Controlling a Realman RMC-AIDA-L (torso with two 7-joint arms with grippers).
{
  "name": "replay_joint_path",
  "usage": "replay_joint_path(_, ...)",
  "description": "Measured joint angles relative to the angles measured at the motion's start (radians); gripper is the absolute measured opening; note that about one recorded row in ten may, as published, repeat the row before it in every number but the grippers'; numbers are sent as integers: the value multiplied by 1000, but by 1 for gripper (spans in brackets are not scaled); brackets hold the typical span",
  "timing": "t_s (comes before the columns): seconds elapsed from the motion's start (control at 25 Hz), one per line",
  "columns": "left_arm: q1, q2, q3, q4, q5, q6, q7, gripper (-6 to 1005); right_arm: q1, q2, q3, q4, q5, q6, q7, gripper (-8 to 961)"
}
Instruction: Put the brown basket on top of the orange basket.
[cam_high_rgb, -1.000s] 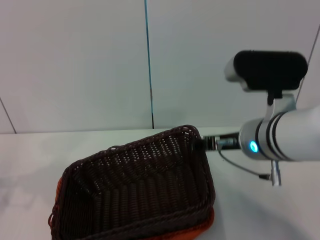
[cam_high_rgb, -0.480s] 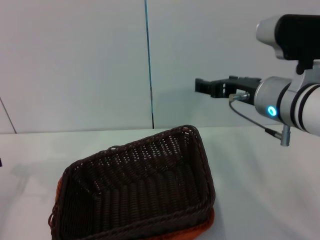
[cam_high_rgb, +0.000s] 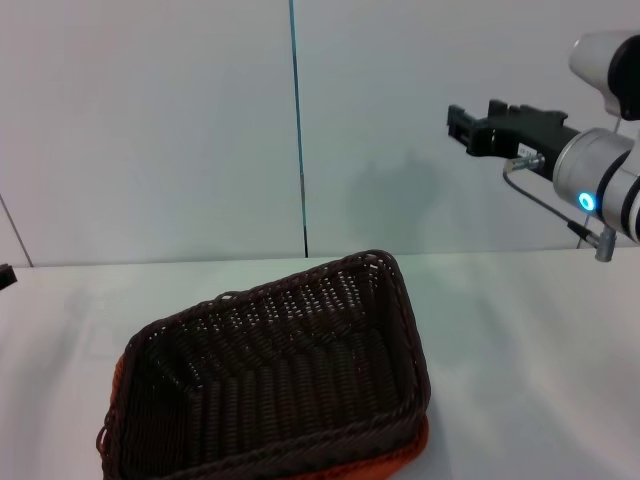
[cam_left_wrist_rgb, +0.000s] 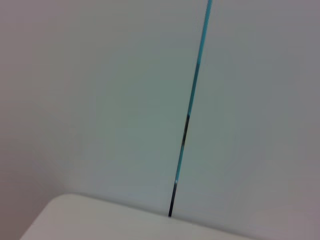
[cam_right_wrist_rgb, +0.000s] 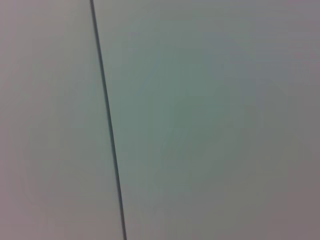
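Observation:
The brown basket (cam_high_rgb: 275, 380) sits nested on top of the orange basket (cam_high_rgb: 408, 453), of which only thin strips show at the lower right and left edges. My right gripper (cam_high_rgb: 462, 127) is raised high at the upper right, well above and apart from both baskets, open and holding nothing. Only a dark sliver of my left gripper (cam_high_rgb: 5, 275) shows at the far left edge, away from the baskets. Both wrist views show the wall, the left one also a corner of the white table.
The white table (cam_high_rgb: 520, 350) spreads around the baskets, with the pale wall behind it. A thin blue vertical seam (cam_high_rgb: 297, 120) runs down the wall. The stacked baskets reach the bottom of the head view.
My right gripper has left the brown basket's far right rim and risen up and to the right, with nothing in it. The baskets have stayed in place.

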Motion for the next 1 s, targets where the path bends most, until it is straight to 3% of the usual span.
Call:
replay_joint_path(0.24, 19, -52, -22, -51, -6, 67, 0, 908, -4, -35, 1, -68, -1, -137, -21, 517)
replay_joint_path(0.56, 70, -115, -27, -119, -6, 165, -4, 908, -83, -76, 19, -179, -2, -485, -23, 85)
replay_joint_path(0.6, 82, -127, -27, -129, -6, 191, -5, 908, -100, -88, 22, -203, -2, -551, -23, 81)
replay_joint_path(0.76, 106, -149, -27, -156, -7, 236, -8, 909, -123, -98, 29, -251, -2, -675, -23, 65)
replay_joint_path(0.88, 113, -155, -27, -163, -8, 248, -9, 909, -143, -98, 44, -280, -2, -732, -23, 65)
replay_joint_path(1.0, 114, -157, -27, -164, -8, 251, -9, 909, -158, -111, 45, -301, -2, -738, -23, 66)
